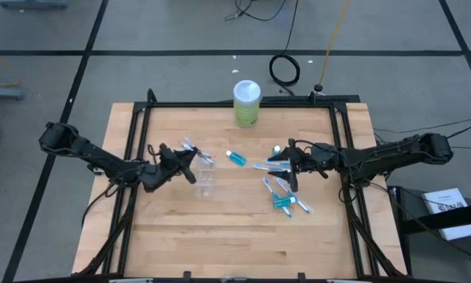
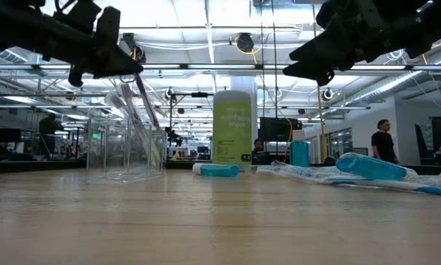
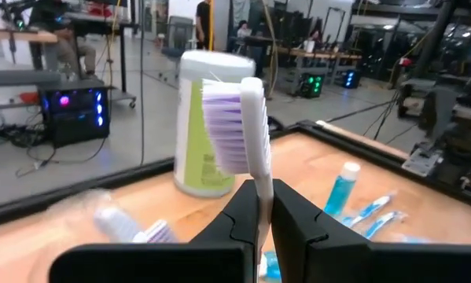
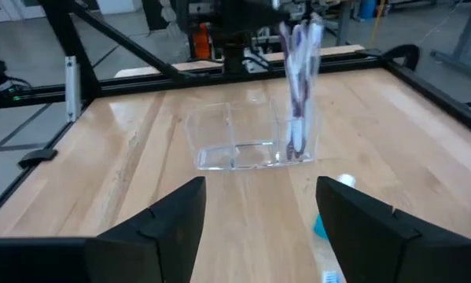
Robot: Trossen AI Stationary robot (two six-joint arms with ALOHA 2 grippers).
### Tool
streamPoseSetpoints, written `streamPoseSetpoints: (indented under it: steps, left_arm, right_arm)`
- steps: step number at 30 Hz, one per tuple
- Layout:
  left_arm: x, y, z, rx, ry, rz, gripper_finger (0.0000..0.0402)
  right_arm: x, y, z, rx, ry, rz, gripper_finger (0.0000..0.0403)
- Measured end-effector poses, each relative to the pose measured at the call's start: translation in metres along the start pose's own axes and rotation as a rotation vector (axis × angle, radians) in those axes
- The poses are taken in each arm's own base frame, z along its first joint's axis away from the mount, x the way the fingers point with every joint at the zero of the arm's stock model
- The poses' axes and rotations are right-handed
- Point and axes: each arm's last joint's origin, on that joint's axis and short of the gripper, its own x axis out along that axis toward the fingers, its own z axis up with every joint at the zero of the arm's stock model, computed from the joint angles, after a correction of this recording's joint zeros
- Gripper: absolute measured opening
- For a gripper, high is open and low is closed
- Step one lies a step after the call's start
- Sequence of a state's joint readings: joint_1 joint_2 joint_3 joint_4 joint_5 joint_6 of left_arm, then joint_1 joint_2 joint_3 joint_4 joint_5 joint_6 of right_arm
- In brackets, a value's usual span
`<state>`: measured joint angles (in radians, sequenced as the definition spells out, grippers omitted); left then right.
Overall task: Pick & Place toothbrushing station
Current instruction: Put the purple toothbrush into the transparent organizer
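A clear plastic cup (image 1: 206,183) (image 4: 247,149) stands on the table left of centre, with a toothbrush (image 4: 296,118) leaning in it. My left gripper (image 1: 189,171) (image 3: 264,196) hovers just left of and above the cup, shut on a white toothbrush with purple-white bristles (image 3: 231,126). My right gripper (image 1: 288,174) (image 4: 259,196) hangs open right of centre, facing the cup, nothing between its fingers. Below it several blue-and-white toothbrushes and a teal tube (image 1: 285,198) lie flat. Another teal tube (image 1: 235,158) lies between cup and right gripper. My left gripper pinches the toothbrush's neck (image 3: 263,185) just under the bristle head between its two fingers. The fingers come level from the table's left and lie across the brush. The brush stands nearly upright, head up; its handle (image 2: 148,110) slants down into the clear cup.
A green canister with a white lid (image 1: 247,104) stands at the table's far edge, behind the cup. A black frame (image 1: 243,103) borders the wooden top. Bare wood (image 1: 219,236) lies toward the near edge. People show in the room beyond.
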<state>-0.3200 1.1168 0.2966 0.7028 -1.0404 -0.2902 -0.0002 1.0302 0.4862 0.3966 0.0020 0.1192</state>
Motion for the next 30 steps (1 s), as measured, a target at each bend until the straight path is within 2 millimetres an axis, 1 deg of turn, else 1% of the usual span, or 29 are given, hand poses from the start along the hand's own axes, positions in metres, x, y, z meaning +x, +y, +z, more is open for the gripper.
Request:
streamPoseSetpoints:
  steps: [4, 14, 26, 30]
  left_arm:
    - [0.003, 0.004, -0.009, -0.026, 0.047, 0.034, 0.0015]
    - [0.004, 0.007, -0.013, -0.066, 0.068, 0.053, 0.0016]
    - [0.026, 0.011, -0.037, -0.094, 0.146, 0.082, 0.0016]
    - [0.03, 0.01, -0.04, -0.102, 0.151, 0.071, 0.0015]
  right_arm:
    - [0.0, 0.0, 0.0, 0.0, -0.005, -0.001, 0.0231]
    - [0.0, 0.0, 0.001, 0.0, -0.01, 0.0, 0.0228]
    - [0.0, 0.0, 0.001, -0.001, -0.01, 0.0, 0.0226]
    - [0.0, 0.0, 0.001, 0.0, -0.01, 0.0, 0.0226]
